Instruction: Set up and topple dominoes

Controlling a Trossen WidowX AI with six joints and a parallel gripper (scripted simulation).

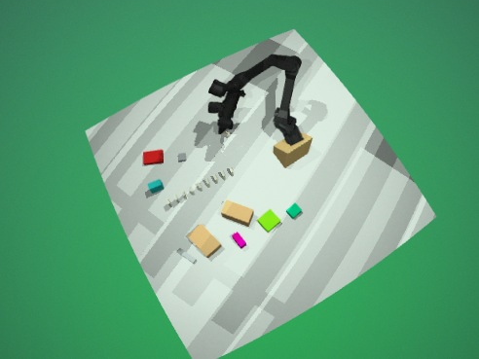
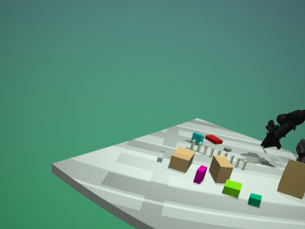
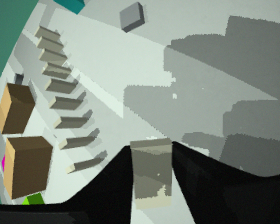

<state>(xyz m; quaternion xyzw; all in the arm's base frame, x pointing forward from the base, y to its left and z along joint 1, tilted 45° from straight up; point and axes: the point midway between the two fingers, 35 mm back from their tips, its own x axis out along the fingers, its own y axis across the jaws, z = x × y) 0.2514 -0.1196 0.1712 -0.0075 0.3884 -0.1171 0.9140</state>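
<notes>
A row of several pale dominoes (image 1: 201,187) (image 2: 218,153) (image 3: 65,100) stands on the striped table (image 1: 316,229) (image 2: 124,170). My gripper (image 1: 226,130) (image 2: 263,147) (image 3: 150,150) is shut on one more pale domino (image 1: 227,134) (image 2: 265,150) (image 3: 151,172). It holds the domino above the table, beyond the row's end nearest the arm and well apart from that end. In the wrist view the row runs along the left side, away from the held domino.
A red block (image 1: 153,157), a small grey cube (image 1: 181,157) (image 3: 131,16) and a teal block (image 1: 156,186) lie on one side of the row. Two tan boxes (image 1: 238,212) (image 1: 204,240), magenta (image 1: 239,239), lime (image 1: 269,220) and green (image 1: 293,210) blocks lie on the other. The arm stands on a tan box (image 1: 292,152).
</notes>
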